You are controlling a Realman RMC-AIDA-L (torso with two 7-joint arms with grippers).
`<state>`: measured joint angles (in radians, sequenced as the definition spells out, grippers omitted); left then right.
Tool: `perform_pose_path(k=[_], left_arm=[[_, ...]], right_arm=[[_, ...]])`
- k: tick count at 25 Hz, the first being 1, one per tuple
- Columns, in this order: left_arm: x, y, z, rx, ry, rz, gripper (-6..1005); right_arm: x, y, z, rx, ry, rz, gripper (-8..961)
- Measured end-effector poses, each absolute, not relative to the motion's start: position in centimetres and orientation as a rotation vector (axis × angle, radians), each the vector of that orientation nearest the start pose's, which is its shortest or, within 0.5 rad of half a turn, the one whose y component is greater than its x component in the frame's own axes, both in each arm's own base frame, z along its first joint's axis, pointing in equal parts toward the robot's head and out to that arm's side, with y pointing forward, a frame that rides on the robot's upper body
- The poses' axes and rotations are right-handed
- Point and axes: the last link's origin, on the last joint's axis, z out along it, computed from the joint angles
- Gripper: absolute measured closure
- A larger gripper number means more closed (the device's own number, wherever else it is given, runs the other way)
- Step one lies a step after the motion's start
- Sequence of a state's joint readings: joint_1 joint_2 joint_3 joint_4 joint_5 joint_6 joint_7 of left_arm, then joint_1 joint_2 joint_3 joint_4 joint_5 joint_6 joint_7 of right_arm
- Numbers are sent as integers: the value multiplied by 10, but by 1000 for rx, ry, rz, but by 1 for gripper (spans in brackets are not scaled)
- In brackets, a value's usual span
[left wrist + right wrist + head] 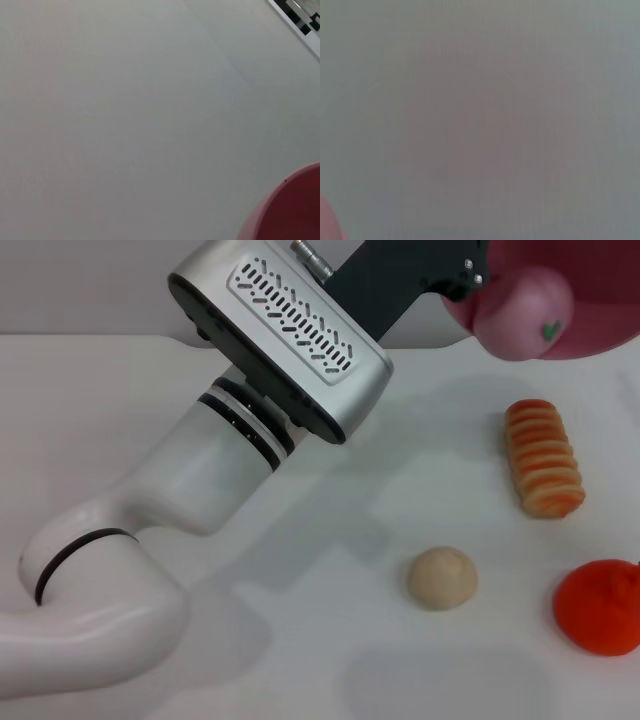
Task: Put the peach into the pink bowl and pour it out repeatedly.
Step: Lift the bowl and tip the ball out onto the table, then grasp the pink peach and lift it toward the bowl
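High at the right of the head view, the left arm reached across the table (150, 370) and held the bowl (600, 310) up in the air, tipped so that its mouth faced the camera. The left gripper (462, 275) met the bowl's rim at the frame's upper edge; its dark body showed, but its fingers did not, though they were clamped on the bowl. The peach (527, 312) sat at the bowl's mouth, pale pink against the deeper pink wall, with its small green mark facing out. It was well above the table.

Below the bowl lay a ribbed orange-and-cream piece (543, 457), lengthwise on the white surface. Nearer the robot sat a beige ball (442, 577), and to its right, apart from it, an orange-red fruit (602, 605) at the frame's edge.

From the left wrist, a curved stretch of the bowl (292, 212) filled one corner over bare table (125, 115).

From the right wrist came only a grey blur with a pinkish patch in one corner. The right gripper was not seen in any view.
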<state>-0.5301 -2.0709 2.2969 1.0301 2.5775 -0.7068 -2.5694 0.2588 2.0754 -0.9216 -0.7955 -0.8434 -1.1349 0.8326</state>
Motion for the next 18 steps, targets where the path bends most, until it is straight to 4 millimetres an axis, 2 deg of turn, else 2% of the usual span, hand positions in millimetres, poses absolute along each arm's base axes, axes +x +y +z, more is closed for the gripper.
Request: perform_pose_path(k=[13,18], left_arm=[[-61,349,-80,-1925,313,-838,952],[-65,358,-77,-1930,263,-805,952]], right_arm=[[290,350,118,-1666,289,932,374],[288,351,114,-1683,288,936,374]])
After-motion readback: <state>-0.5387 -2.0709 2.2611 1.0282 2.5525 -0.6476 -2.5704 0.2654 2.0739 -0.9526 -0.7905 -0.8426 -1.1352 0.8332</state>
